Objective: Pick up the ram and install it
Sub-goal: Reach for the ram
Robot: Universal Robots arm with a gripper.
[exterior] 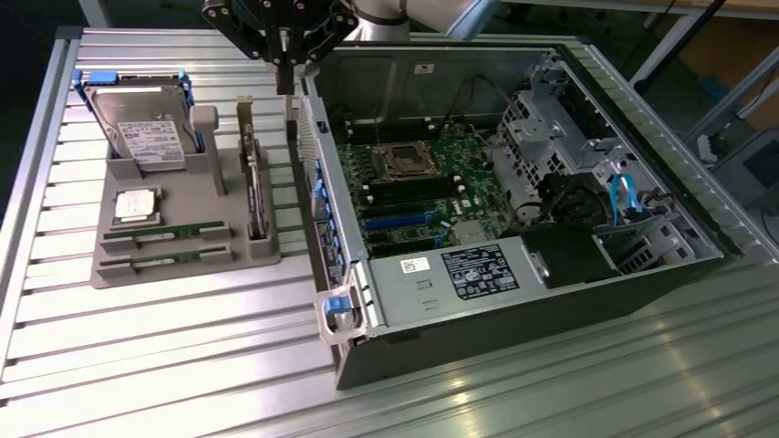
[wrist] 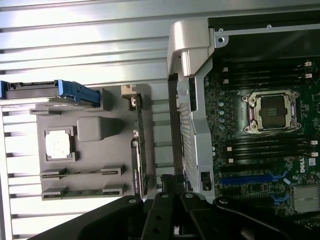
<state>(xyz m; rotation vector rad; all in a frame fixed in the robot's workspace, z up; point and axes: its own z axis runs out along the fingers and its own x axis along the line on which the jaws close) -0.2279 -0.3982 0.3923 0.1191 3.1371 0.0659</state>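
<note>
Two rams, thin green sticks, lie side by side in slots at the front of the grey holder tray [exterior: 182,205]: one ram [exterior: 164,235] and a second ram [exterior: 164,260] just in front of it. The wrist view shows them as ram [wrist: 82,172] and ram [wrist: 82,192]. My gripper [exterior: 286,84] hangs high over the gap between the tray and the computer case wall, well apart from both sticks. Its fingers are shut with nothing between them. My gripper [wrist: 167,181] also shows in the wrist view, above the case's edge.
The open computer case [exterior: 633,274] lies on the exterior view's right, with its motherboard [exterior: 414,182], empty processor socket [wrist: 270,112] and dark memory slots [wrist: 265,147]. The tray also holds a hard drive [exterior: 146,123], a silver processor chip [exterior: 137,205] and an upright bracketed card [exterior: 254,187].
</note>
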